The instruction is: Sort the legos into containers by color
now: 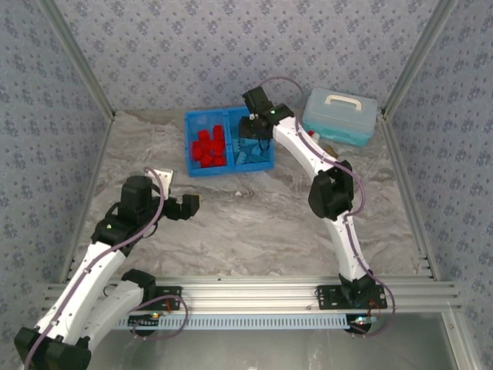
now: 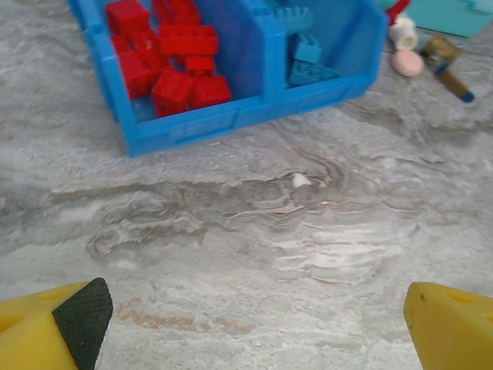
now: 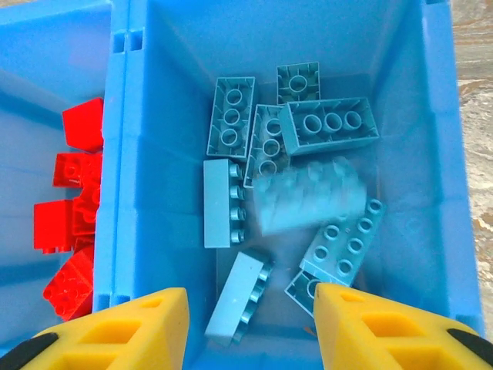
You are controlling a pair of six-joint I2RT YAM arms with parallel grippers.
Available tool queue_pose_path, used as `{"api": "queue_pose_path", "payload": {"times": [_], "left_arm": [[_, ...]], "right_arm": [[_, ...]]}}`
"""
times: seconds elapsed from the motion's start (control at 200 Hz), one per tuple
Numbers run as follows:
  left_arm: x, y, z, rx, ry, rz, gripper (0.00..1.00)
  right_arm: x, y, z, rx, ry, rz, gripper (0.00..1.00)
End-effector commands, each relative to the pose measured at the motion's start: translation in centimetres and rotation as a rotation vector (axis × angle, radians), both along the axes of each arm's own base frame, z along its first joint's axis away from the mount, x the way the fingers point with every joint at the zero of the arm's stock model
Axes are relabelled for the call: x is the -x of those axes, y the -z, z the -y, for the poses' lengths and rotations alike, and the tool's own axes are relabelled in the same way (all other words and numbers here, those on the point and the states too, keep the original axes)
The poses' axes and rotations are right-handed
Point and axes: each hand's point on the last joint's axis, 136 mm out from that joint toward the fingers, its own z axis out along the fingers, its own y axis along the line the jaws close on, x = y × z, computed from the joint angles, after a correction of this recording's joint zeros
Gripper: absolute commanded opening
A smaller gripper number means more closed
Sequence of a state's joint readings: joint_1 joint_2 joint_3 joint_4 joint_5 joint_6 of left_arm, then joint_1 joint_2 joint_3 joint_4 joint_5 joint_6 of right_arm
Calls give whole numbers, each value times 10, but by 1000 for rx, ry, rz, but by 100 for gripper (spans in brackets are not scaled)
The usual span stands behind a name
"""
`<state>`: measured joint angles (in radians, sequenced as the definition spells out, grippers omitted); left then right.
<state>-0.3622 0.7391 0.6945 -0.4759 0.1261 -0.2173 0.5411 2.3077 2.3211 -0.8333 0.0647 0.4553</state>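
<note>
**Right gripper letting a light blue brick go over the tray**

The right gripper [image 3: 250, 327] hung over the right compartment [image 3: 443, 154] of the bright blue tray [image 3: 121, 154]. Its yellow jaws were partly parted and gripped nothing. Just below them a light blue brick [image 3: 308, 196] showed as a blur, apparently dropping onto the other light blue bricks [image 3: 331, 123] heaped there. Red bricks [image 3: 69, 231] lay in the left compartment [image 3: 46, 46] beyond the divider. The left gripper [image 2: 254, 327] hovered wide open and empty over the marbled table [image 2: 254, 231], near the tray. Two things could go wrong. The brick could bounce off the heap and over the wall. The fingers, lifting away close to the rim, could also catch it and shift the tray.
</note>
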Motion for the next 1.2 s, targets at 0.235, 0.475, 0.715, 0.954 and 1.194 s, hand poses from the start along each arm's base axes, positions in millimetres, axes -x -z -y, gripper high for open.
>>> {"api": "queue_pose_path", "payload": {"times": [0.235,0.475,0.715,0.954,1.194], "left_arm": [[-37,12,-79,-147,-482,195,99],[-56,34,-110,-481,-556,250,99],[-80,61,-107,-420,-499,283,99],[-109,83,-111,-337,-446,288,99],[-148,98,-114,-282,-389,293,99]], "right_arm": [[90,-140,102,72,53,440,60],[155,-56,256,200,391,497,95],[161,42,322,322,535,374,98],[115,86,330,450,391,398,100],[122,93,320,209,262,526,100]]}}
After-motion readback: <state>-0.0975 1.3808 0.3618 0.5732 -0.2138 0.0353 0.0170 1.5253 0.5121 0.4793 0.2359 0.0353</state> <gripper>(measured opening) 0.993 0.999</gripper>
